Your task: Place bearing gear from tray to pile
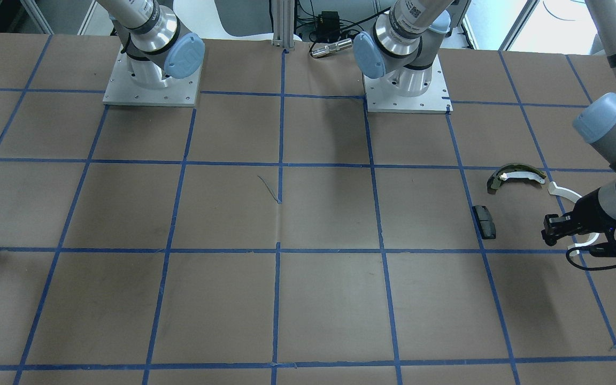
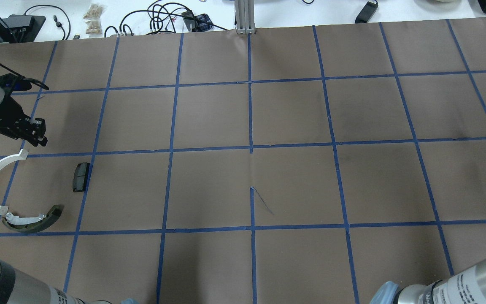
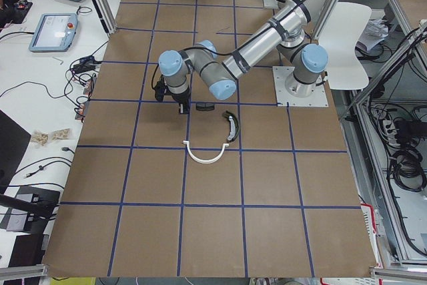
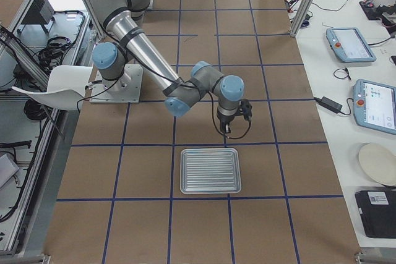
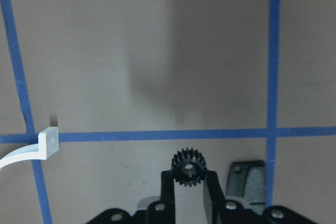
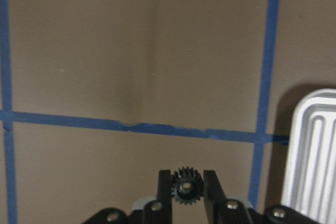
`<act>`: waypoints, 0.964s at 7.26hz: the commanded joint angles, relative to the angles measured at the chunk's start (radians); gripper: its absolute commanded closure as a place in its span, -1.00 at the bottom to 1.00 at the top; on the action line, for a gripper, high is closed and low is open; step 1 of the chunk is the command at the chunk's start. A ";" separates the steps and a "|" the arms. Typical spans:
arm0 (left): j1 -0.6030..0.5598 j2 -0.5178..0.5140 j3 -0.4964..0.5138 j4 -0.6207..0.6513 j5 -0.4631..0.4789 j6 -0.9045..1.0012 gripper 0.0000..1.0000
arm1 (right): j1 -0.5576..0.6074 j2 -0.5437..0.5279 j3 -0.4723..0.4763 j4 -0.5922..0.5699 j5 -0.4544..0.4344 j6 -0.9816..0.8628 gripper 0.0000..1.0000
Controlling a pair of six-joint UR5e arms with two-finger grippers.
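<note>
White curved plastic arc [image 1: 559, 190] and small black rectangular pad [image 5: 252, 182] partly hidden behind the left gripper [image 1: 549, 227], ribbed silver metal tray [image 6: 315, 156] cropped at frame edge

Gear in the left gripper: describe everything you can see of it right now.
The gear is small and black, material unclear, with short teeth all round and a shiny bore at its centre. Its flat face is turned to the wrist camera, and the left gripper's two black fingers pinch its sides. Nothing else seems to touch it; the white arc and black pad lie on the table beyond.
</note>
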 commanded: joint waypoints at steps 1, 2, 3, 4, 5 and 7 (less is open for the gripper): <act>0.035 -0.011 -0.090 0.064 0.001 0.032 1.00 | 0.231 -0.037 0.071 -0.012 0.000 0.258 1.00; 0.034 0.007 -0.140 0.064 0.001 0.032 1.00 | 0.362 -0.040 0.079 -0.012 0.000 0.432 1.00; 0.035 0.013 -0.165 0.066 0.001 0.034 1.00 | 0.520 -0.035 0.079 -0.040 0.000 0.613 1.00; 0.035 0.013 -0.168 0.064 0.001 0.034 1.00 | 0.666 -0.031 0.079 -0.101 -0.004 0.815 1.00; 0.037 0.013 -0.168 0.064 0.006 0.034 0.50 | 0.787 -0.032 0.079 -0.106 -0.002 0.991 1.00; 0.037 0.025 -0.161 0.046 0.007 0.035 -1.00 | 1.025 -0.021 0.079 -0.162 -0.002 1.281 1.00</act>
